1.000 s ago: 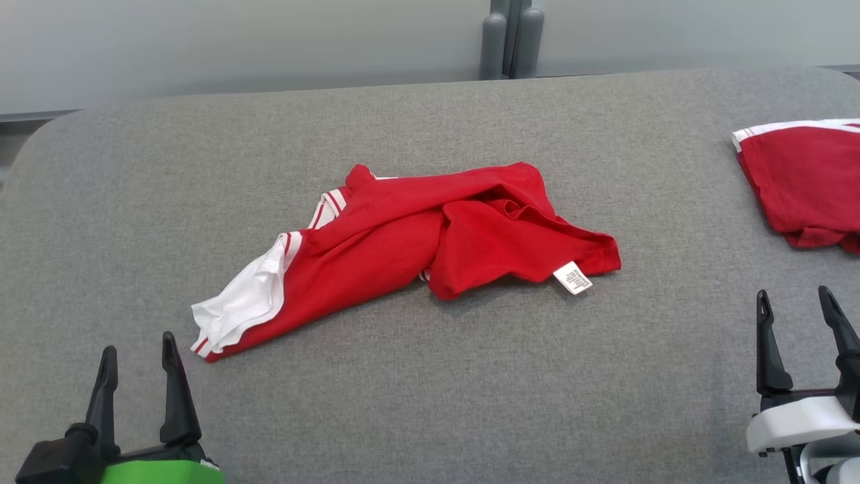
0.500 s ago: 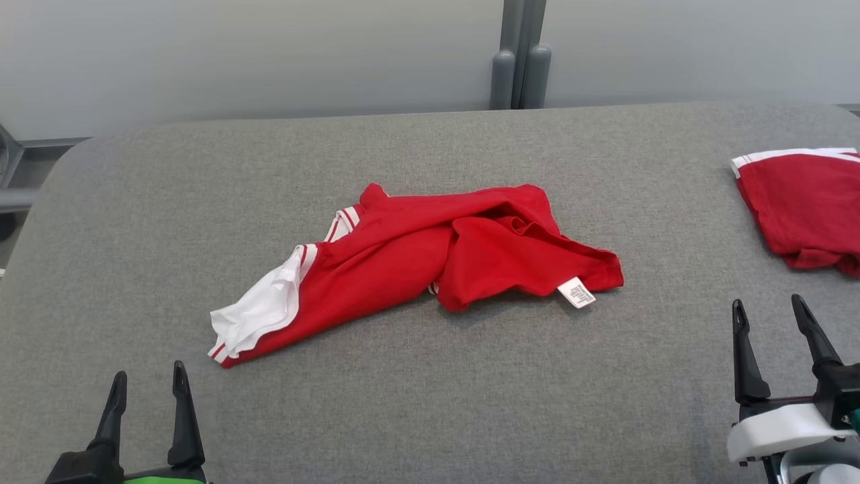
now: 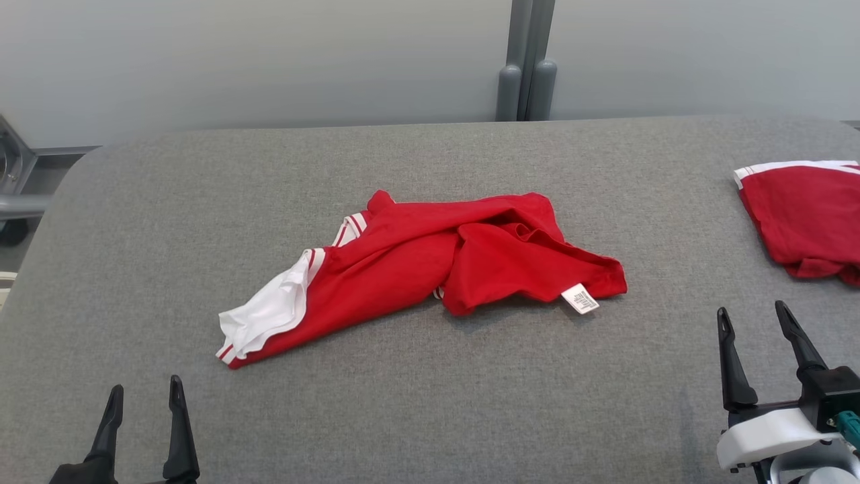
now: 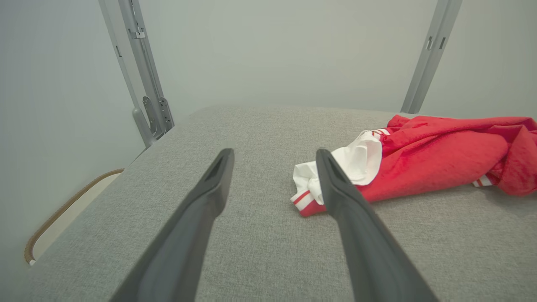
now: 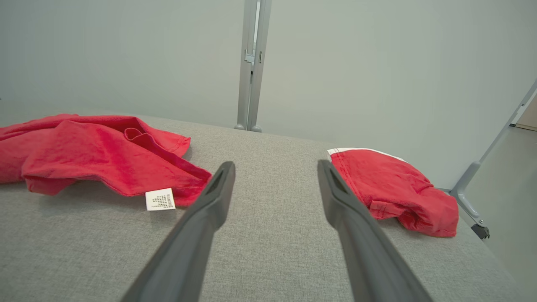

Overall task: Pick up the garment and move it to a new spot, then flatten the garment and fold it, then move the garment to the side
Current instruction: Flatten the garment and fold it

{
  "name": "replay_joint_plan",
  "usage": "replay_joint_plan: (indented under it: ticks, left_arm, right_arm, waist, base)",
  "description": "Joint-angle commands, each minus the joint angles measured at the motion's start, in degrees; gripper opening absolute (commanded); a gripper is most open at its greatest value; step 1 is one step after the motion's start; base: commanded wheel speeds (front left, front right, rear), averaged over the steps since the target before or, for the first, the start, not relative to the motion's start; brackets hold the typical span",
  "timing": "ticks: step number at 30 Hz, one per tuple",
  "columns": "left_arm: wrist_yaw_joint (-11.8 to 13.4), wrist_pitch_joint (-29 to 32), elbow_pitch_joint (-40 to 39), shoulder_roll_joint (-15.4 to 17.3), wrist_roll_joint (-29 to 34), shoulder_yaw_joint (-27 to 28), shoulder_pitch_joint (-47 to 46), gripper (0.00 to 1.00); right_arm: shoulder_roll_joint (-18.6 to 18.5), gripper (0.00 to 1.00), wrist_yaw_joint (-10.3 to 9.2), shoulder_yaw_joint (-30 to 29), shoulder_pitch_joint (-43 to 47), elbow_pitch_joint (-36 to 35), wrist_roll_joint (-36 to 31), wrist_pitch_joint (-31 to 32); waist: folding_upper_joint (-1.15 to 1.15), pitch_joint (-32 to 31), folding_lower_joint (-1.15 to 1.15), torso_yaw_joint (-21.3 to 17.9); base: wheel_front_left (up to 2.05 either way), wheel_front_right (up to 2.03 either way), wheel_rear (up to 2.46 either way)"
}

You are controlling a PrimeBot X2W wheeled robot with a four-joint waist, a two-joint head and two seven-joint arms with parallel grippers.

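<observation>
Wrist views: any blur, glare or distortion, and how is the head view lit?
Head view: soft even light, no glare; the garment is sharp, faint shadow under its near edge. Left wrist view: wide-angle stretch, fingers loom large. Right wrist view: same stretch; the label is sharp, print unreadable.

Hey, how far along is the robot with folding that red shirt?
Nothing looks done yet: the red shirt lies crumpled, care label showing. Nothing is in hand; the left gripper and right gripper hover open, apart from it. Picking up, moving, flattening, folding and setting aside are all left.
</observation>
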Motion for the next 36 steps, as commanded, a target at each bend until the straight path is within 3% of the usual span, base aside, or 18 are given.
replay_joint_plan:
  ticks: [1,16,22,28,36]
  left_arm:
    - [-0.5,-0.2,0.2,-0.4,0.6,0.4,0.4,1.00]
    - [-3.3,-0.2,1.1,-2.3,2.9,2.2,-1.5,1.00]
    - [-4.1,0.3,2.8,-2.8,3.2,-0.8,-5.3,1.00]
    - [-4.1,7.6,4.3,-3.6,4.0,-6.3,-16.5,1.00]
    - [-0.9,16.3,9.7,-4.4,5.0,-11.5,-27.5,1.00]
  right_arm:
    - [-0.1,1.00,-0.08,0.0,-0.3,0.1,0.4,-0.2]
    - [0.3,1.00,-0.08,0.7,-0.8,-0.2,0.6,-0.2]
    - [0.5,1.00,-0.08,2.0,-3.4,0.7,2.6,-0.2]
    - [-2.8,1.00,-0.09,7.9,-13.6,5.0,5.4,1.6]
    - [-6.6,1.00,-0.08,15.9,-29.8,11.9,8.7,7.7]
  waist:
    - [0.00,0.0,0.00,0.1]
    - [0.00,1.1,0.00,-0.1]
    - [0.00,3.6,0.00,0.0]
    - [0.00,9.4,0.00,0.5]
    - [0.00,14.4,0.00,0.6]
  base:
    - [0.00,0.00,0.00]
    - [0.00,0.00,0.00]
    - [0.00,0.00,0.00]
    - [0.00,0.00,0.00]
    - [0.00,0.00,0.00]
